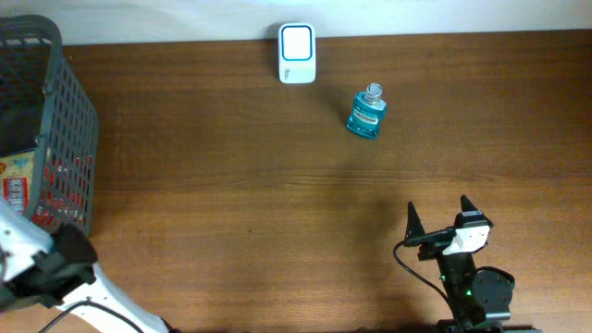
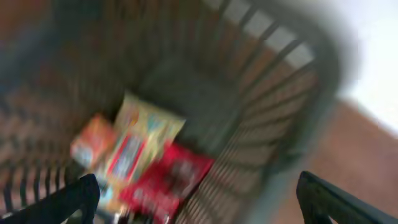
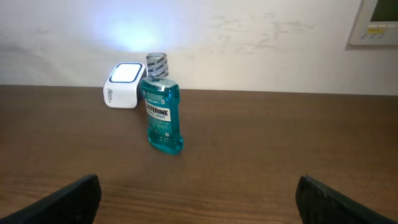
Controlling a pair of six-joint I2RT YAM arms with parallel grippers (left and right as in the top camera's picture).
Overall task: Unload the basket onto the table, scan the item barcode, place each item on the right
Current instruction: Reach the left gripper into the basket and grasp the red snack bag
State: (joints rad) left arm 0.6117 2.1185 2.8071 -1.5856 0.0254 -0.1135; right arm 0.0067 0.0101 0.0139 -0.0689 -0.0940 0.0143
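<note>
a: item count?
b: one bottle [image 1: 366, 113], one scanner [image 1: 297, 54], one basket [image 1: 69, 139], two grippers. inside the basket, three packets [image 2: 146, 155] can be made out. blur prevents a firmer count.
a: bottle orientation?
b: upright on the table [image 1: 231, 185], long axis vertical, cap up. the label faces the right wrist camera.
a: bottle appearance?
b: clear body, teal liquid, pale ribbed cap. the white label carries dark lettering that reads "listerine".
a: bottle location?
b: overhead view: upper part of the frame, right of centre, to the lower right of the scanner and apart from it. right wrist view: left of centre, with the scanner behind it to the left, its face lit.
a: jaw state?
b: left gripper [image 2: 199, 199]: jaws wide, nothing between them, its camera looking down into the basket. right gripper [image 1: 438, 205]: jaws wide, nothing held, lower right of the overhead frame, well apart from the bottle.
</note>
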